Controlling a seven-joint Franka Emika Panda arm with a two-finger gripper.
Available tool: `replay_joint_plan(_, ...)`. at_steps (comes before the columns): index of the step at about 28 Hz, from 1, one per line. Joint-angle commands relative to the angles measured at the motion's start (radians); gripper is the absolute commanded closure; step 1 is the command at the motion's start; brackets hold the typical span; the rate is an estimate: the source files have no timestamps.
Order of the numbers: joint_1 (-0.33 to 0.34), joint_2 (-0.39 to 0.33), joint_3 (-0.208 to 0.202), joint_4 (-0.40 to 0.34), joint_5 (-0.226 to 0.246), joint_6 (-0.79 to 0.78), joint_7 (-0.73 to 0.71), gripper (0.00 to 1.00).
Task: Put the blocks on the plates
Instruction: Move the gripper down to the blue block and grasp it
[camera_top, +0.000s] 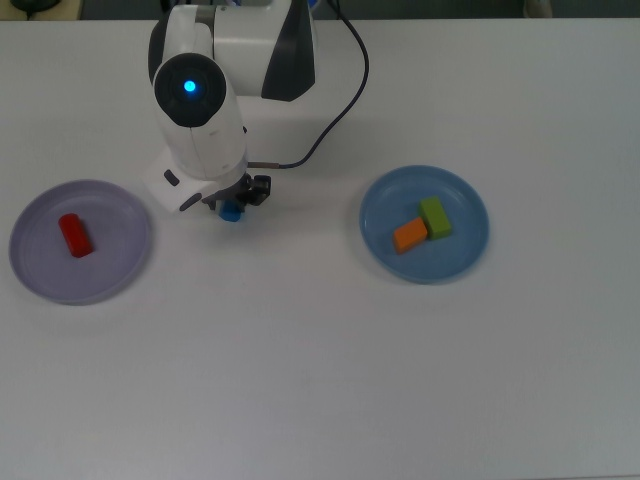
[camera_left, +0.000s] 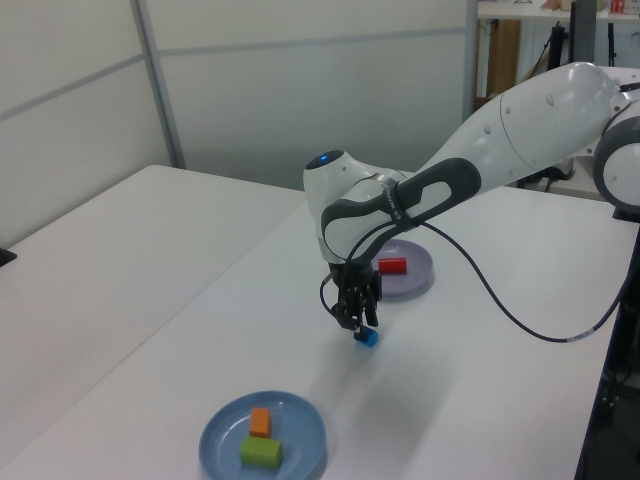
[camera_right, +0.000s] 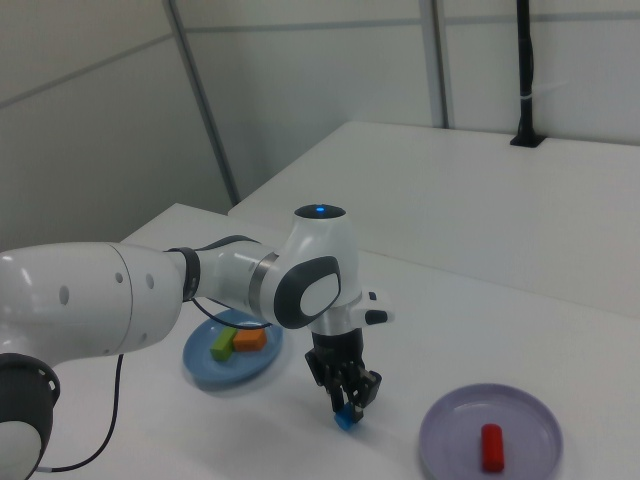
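- Glossy white, rounded arm (camera_left: 520, 120) shells with dark grey bands at the joints.
- Small blue light (camera_top: 189, 87) glowing on the wrist cap.
- Black cable (camera_left: 500, 300) looping loose off the wrist.
- Black gripper (camera_right: 345, 385) under the white wrist, short dark jaws.

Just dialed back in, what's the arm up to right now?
The gripper is down at the blue block on the white table, between the two plates. The red block already lies on the lavender plate; the orange block and green block are on the blue plate.
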Motion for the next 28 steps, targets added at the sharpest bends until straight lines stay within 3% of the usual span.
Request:
replay_joint_plan(1,0.009,-0.032,-0.009,-0.046,-0.029,0.027,0.008,1.00)
replay_joint_plan(17,-0.047,-0.061,-0.017,0.030,-0.040,-0.025,-0.086,0.98)
replay_joint_plan(18,-0.047,-0.058,-0.015,0.030,-0.040,-0.025,-0.086,0.86)
replay_joint_plan(19,-0.047,-0.055,-0.015,0.026,-0.040,-0.025,-0.086,0.63)
replay_joint_plan(20,-0.045,-0.051,-0.015,0.019,-0.043,-0.025,-0.086,0.05)
replay_joint_plan(21,-0.041,-0.051,-0.015,0.016,-0.048,-0.025,-0.086,0.00)
replay_joint_plan(28,-0.036,-0.046,-0.011,-0.021,-0.074,-0.011,-0.091,0.00)
